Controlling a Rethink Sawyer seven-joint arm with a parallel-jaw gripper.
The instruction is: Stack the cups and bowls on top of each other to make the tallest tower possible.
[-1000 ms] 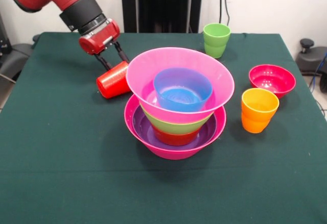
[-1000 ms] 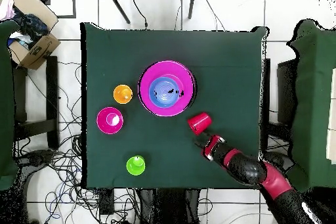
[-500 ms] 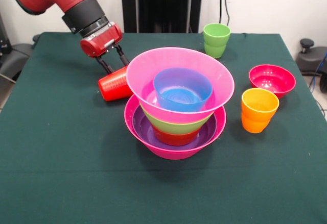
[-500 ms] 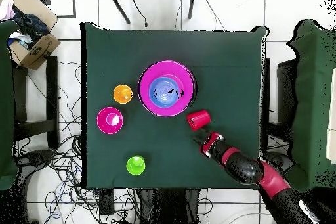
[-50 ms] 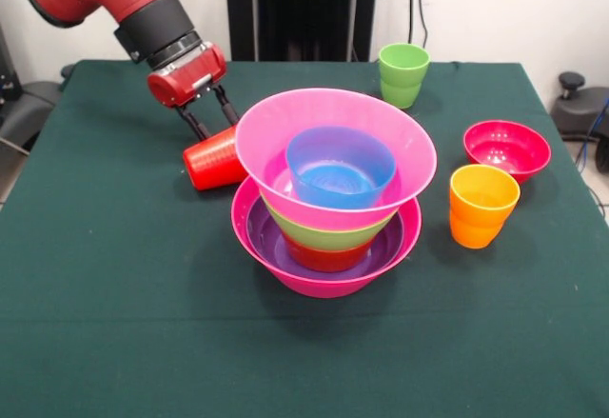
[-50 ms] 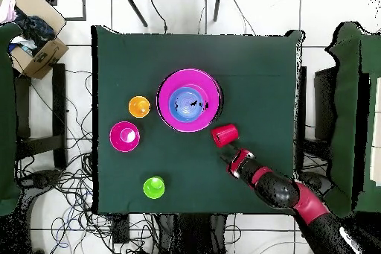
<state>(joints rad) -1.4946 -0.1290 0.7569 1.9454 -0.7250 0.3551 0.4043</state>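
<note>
Just beside the tower's rim, on its picture-left in the front view, my gripper point(image 5: 214, 118) has its 2 black fingers open beside the glossy red plastic cup point(image 5: 214, 158). I read the cup as tipped over, long axis near level, base end outside the open fingers and mouth pointing down and away from the arm; whether it clears the cloth I cannot tell. It sits so close to the upper big hot-pink plastic bowl point(image 5: 335, 137) that I cannot tell touching from apart.

The tower point(image 5: 328, 199) from the bottom up: large hot-pink base bowl point(image 5: 328, 280), purple bowl point(image 5: 271, 237), orange-red bowl point(image 5: 328, 256), lime green bowl point(image 5: 328, 232), the upper pink bowl, then the small blue plastic bowl point(image 5: 340, 166) nested inside, mouth up.

In the overhead view the red cup point(image 6: 223, 135) lies between the gripper point(image 6: 227, 150) and the tower point(image 6: 189, 99), so the target is straight ahead along the arm's line. My judgement: the move turns on lifting the cup above the pink rim, righting it, then carrying it over the blue bowl.

Dark green tablecloth point(image 5: 114, 294) looks flat and soft, with plenty of bare room on the arm's side. The 3 loose pieces, lime green tumbler point(image 5: 403, 73), crimson small bowl point(image 5: 506, 149) and orange tumbler point(image 5: 482, 205), stand well apart on the tower's other side. Risk: clipping the flared rim.
</note>
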